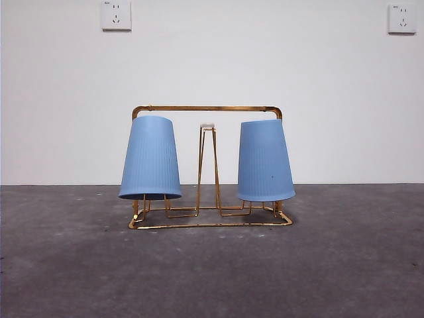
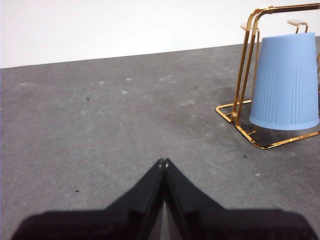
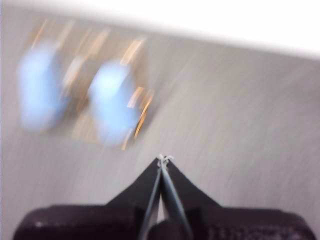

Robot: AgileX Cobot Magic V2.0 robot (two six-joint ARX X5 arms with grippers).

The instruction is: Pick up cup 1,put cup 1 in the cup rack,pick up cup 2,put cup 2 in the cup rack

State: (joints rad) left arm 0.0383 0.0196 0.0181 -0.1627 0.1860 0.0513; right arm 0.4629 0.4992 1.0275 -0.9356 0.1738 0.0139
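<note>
The gold wire cup rack (image 1: 207,109) stands on the grey table in the front view. Two light-blue ribbed tumblers hang upside down on its prongs. Cup 1 (image 1: 265,161), on the right, has a tiny dark speck on its side. Cup 2 (image 1: 150,159), on the left, has no speck. The left wrist view shows the rack (image 2: 246,65) with one blue cup (image 2: 286,82) on it. My left gripper (image 2: 163,162) is shut and empty, away from the rack. My right gripper (image 3: 164,158) is shut and empty; its view is blurred and shows the rack and both cups (image 3: 112,97) at a distance.
A white wall with two sockets (image 1: 116,14) rises behind the table. The grey tabletop (image 1: 212,271) stretches in front of the rack and to both sides. No arm shows in the front view.
</note>
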